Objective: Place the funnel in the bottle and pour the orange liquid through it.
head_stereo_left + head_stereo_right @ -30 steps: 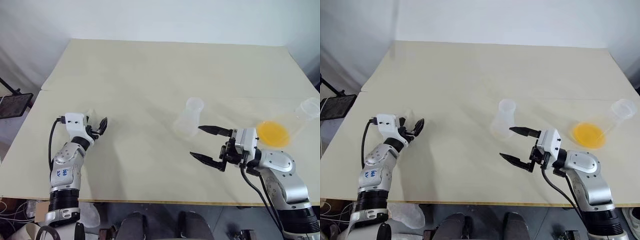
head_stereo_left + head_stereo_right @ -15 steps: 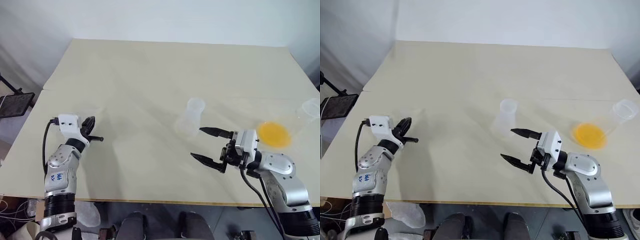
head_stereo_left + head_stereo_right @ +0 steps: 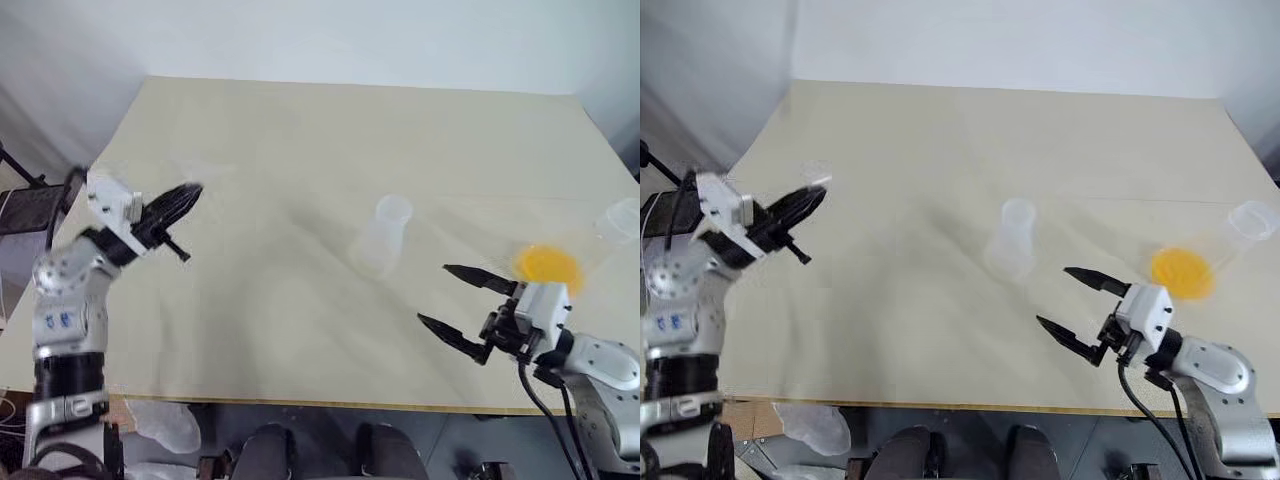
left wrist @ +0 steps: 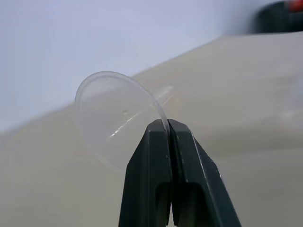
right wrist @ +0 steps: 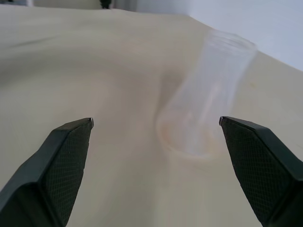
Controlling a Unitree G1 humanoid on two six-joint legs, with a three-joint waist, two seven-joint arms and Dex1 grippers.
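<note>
My left gripper (image 3: 816, 194) is raised above the table's left side, shut on the rim of the clear funnel (image 4: 113, 123), whose faint rim (image 3: 815, 178) shows just past the fingertips. The frosted bottle (image 3: 385, 235) stands upright mid-table, also seen as the bottle (image 5: 208, 94) ahead in the right wrist view. My right gripper (image 3: 432, 294) hovers open near the front edge, to the right of the bottle and apart from it. The orange liquid (image 3: 547, 265) pools in a clear flask (image 3: 622, 217) standing upright at the right edge.
The beige table (image 3: 300, 130) stretches far back, with a seam running across its middle. A black stand (image 3: 25, 205) sits off the table's left edge. White walls close the back and left.
My left gripper has shut on the funnel and lifted it off the table, swinging up and turning toward the right. My right gripper, still open, has drawn back and to the right, away from the bottle.
</note>
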